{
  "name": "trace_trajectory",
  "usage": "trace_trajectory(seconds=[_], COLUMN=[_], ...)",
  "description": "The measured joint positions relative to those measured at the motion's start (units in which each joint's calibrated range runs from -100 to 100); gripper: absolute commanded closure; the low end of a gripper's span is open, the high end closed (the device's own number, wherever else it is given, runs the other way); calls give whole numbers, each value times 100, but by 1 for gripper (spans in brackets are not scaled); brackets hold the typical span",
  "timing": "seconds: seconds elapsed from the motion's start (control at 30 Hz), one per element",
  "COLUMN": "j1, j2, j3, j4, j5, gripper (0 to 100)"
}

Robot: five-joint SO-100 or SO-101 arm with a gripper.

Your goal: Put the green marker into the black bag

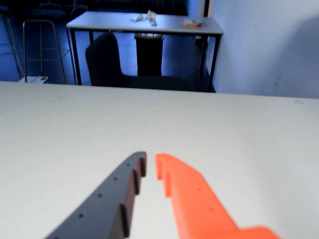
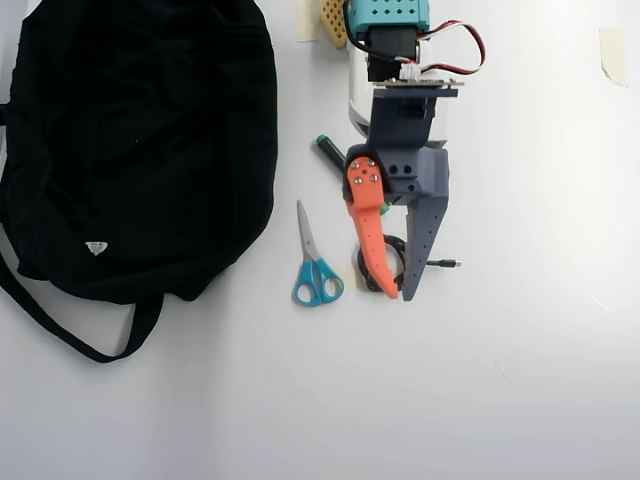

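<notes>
In the overhead view the green marker (image 2: 328,153) lies slanted on the white table; only its small green end and a bit of black barrel show, the rest is hidden under my gripper. My gripper (image 2: 398,292) points toward the bottom of that view, its orange and grey fingers nearly touching at the tips, nothing held. The black bag (image 2: 140,140) lies at the left, apart from the arm. In the wrist view my gripper (image 1: 150,163) hangs over bare table, with neither marker nor bag in sight.
Blue-handled scissors (image 2: 315,268) lie between bag and gripper. A coiled black cable (image 2: 400,262) with its plug sits under the fingertips. The bag's strap (image 2: 60,325) trails at lower left. The wrist view shows another table (image 1: 144,24) and a chair (image 1: 107,62) beyond the table's far edge.
</notes>
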Motion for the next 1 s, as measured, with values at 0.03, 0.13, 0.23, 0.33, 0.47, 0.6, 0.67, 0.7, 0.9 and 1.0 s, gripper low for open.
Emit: trace_trajectory(seconds=[0.03, 0.13, 0.23, 0.33, 0.47, 0.6, 0.67, 0.7, 0.9, 1.0], j1=[-7, 29, -59, -73, -51, -73, -51, -51, -96, -110], j2=[0, 0, 0, -66, -382, -639, -664, -664, -672, -672], j3=[47, 94, 94, 39, -24, -47, -47, -47, -47, -47], j4=[0, 9, 567, 1657, 3014, 4036, 4483, 4680, 5839, 6355], j5=[10, 0, 0, 0, -5, -5, -5, -5, -5, -5], gripper=[98, 98, 98, 98, 98, 98, 98, 98, 98, 98])
